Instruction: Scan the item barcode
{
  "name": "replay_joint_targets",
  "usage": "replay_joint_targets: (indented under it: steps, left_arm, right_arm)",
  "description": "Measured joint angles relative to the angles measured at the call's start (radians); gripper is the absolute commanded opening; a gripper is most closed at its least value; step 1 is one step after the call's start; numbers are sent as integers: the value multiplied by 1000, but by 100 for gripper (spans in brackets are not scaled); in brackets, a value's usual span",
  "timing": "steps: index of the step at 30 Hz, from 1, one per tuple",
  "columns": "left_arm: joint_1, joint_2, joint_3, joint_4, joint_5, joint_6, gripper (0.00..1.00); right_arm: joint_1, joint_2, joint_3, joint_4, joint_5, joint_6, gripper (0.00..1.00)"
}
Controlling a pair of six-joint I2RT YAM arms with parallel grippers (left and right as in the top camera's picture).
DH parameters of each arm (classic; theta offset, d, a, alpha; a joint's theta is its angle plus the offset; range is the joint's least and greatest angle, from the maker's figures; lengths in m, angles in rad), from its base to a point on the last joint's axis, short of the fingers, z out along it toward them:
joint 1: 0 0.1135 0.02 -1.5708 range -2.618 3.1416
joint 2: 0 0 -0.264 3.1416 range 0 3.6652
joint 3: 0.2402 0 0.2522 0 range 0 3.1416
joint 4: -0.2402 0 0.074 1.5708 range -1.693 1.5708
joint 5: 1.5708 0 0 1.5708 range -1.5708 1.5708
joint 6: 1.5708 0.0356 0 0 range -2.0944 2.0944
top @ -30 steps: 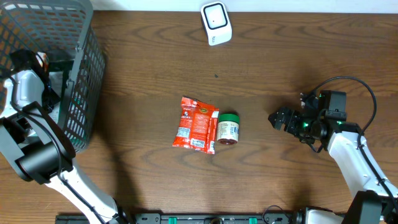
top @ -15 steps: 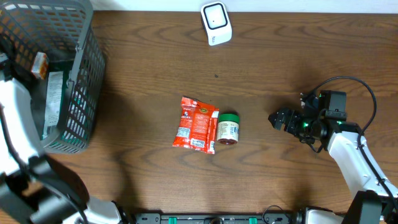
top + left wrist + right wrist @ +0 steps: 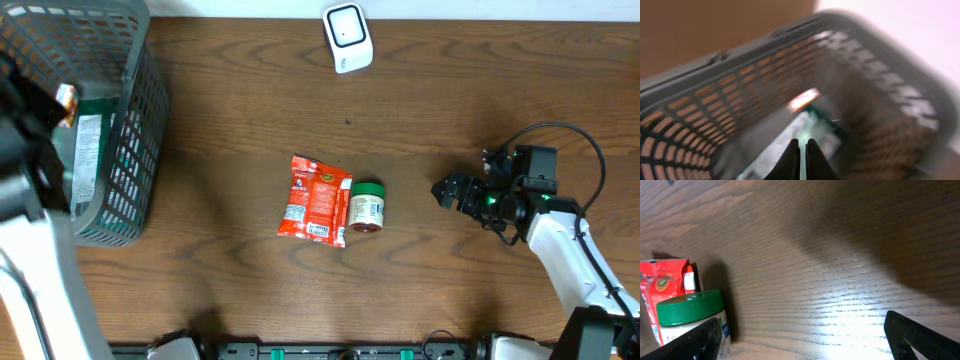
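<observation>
A white barcode scanner stands at the far middle of the table. At the table's centre a red snack packet lies flat, with a green-lidded jar on its side against it. The right wrist view shows the jar and the packet at its left edge. My right gripper rests to the right of the jar, open and empty, fingers wide apart. My left gripper is shut and empty above the grey basket, pointing down at blurred packets inside it.
The grey mesh basket fills the far left corner and holds several packets. My left arm rises along the left edge, large and blurred. A black cable loops behind the right arm.
The left arm has lifted up out of the basket toward the camera and now looms at the left edge. Right arm, packet and jar have not moved.
</observation>
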Motion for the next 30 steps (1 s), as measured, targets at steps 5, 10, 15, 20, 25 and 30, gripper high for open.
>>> replay_joint_targets:
  steps: [5,10,15,20,25,30]
  left_arm:
    - [-178,-166,1,-29,3,0,7]
    - [-325,-253,2,-77,-85,-3,17]
    - [-325,-228,3,-91,-171,-10,51]
    - [-267,-117,3,-87,-190,0,66]
    - [-142,50,53,-137,-93,16,73]
    - [33,229,177,-228,131,34,79]
  right_arm:
    - [0,0,0,0,0,0,99]
    - [0,0,0,0,0,0,99]
    - [0,0,0,0,0,0,99]
    - [0,0,0,0,0,0,99]
    - [0,0,0,0,0,0,99]
    - [0,0,0,0,0,0,99]
